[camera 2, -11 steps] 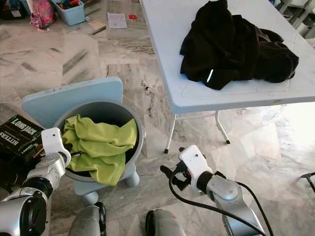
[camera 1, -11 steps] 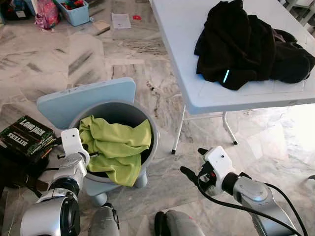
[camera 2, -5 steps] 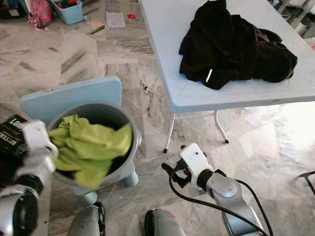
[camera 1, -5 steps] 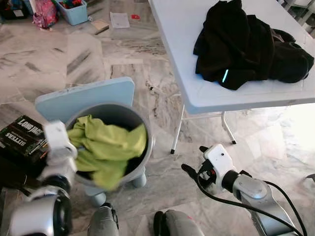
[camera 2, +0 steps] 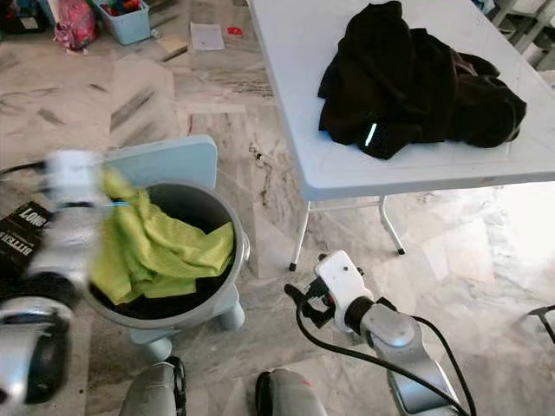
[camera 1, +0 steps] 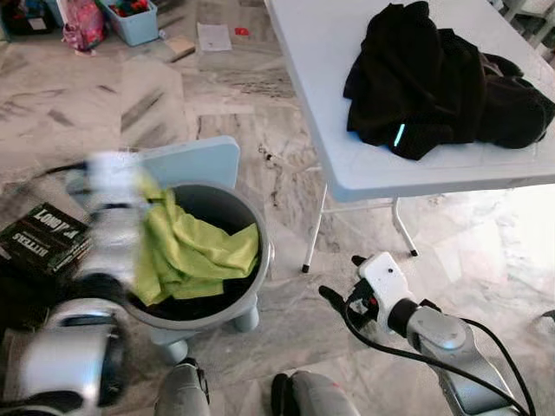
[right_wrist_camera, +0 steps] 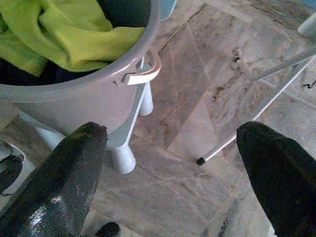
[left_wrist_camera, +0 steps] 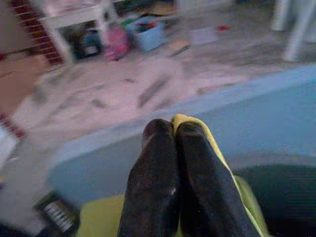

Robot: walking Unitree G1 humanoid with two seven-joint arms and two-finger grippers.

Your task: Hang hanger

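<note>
Left hand pinched shut on green cloth, at the bucket rim, cloth trailing down into it. Right hand wide open, empty, beside the bucket. No hanger visible; can't place it.

You are looking at one grey bucket sitting just to the right of the left end effector, with one lime-green cloth lying in it. One white tabletop is standing beyond the right end effector, carrying one heap of black clothing. One black box is lying beside the left end effector. One blue bin and one paper sheet are resting far off on the floor.
</note>
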